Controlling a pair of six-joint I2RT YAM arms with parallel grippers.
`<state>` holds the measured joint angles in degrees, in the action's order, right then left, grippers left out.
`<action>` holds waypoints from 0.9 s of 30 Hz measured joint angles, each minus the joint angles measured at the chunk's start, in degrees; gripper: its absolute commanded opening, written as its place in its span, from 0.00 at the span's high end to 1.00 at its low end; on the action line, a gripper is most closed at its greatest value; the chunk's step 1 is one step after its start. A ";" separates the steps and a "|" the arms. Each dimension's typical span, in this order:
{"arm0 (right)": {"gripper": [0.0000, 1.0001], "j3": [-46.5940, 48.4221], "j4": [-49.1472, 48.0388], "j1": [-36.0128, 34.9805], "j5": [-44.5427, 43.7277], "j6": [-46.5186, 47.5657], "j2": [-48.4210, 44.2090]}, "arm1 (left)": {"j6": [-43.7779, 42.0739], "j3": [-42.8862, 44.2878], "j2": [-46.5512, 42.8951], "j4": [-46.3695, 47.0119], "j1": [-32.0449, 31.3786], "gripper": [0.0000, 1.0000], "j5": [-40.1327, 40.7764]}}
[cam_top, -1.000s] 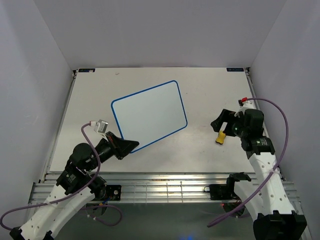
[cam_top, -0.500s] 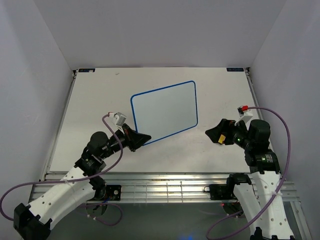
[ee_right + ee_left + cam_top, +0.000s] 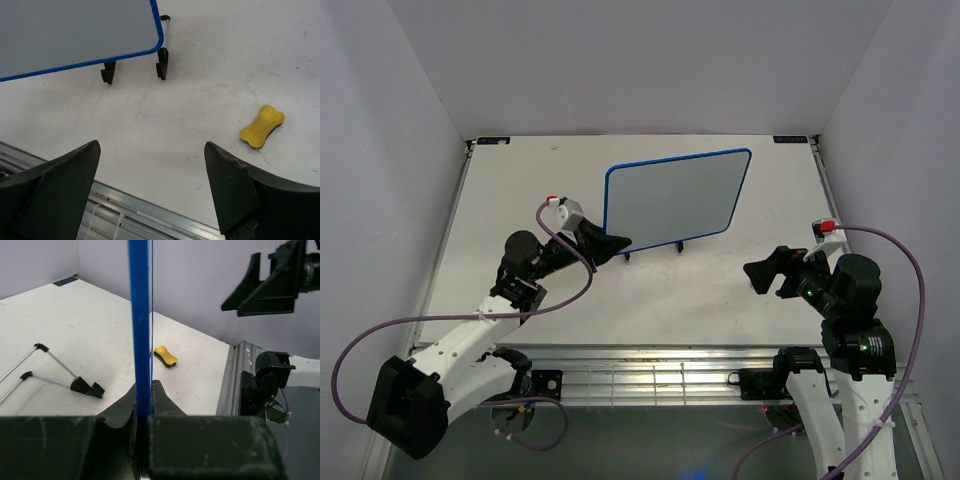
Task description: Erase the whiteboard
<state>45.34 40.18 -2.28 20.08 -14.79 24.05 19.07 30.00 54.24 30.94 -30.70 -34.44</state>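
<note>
Blue-framed whiteboard (image 3: 675, 197) upright, upper centre of top view; left gripper (image 3: 613, 242) clamps its lower-left edge, likely steadying it for wiping. Empty right gripper (image 3: 768, 272), fingers apart, hovers near yellow eraser (image 3: 262, 126).

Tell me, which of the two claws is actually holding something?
The left gripper: it is clamped shut on the whiteboard's blue edge. The right gripper stands wide open and empty, and the yellow eraser lies untouched on the table.

Yellow bone-shaped eraser (image 3: 262, 126) lying flat on white table (image 3: 510, 190), metal rail (image 3: 640, 375) along near edge
</note>
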 measured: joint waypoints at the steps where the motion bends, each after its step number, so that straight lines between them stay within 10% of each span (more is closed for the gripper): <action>1: 0.10 0.70 0.15 -0.02 0.00 0.15 -0.09 | 0.85 0.07 1.51 2.80 2.64 1.00 -2.95; 8: 0.10 2.05 0.94 0.02 -0.46 1.16 -0.37 | 9.75 -0.74 15.19 22.16 16.57 1.00 -15.85; 27: 0.10 2.14 2.54 0.02 -0.55 1.97 -0.35 | 26.60 -4.52 30.93 41.53 17.25 1.00 -14.27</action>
<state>47.48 42.72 -2.26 19.53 -12.82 23.70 45.67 25.47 85.17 72.47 -13.45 -48.71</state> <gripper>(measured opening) 0.900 0.144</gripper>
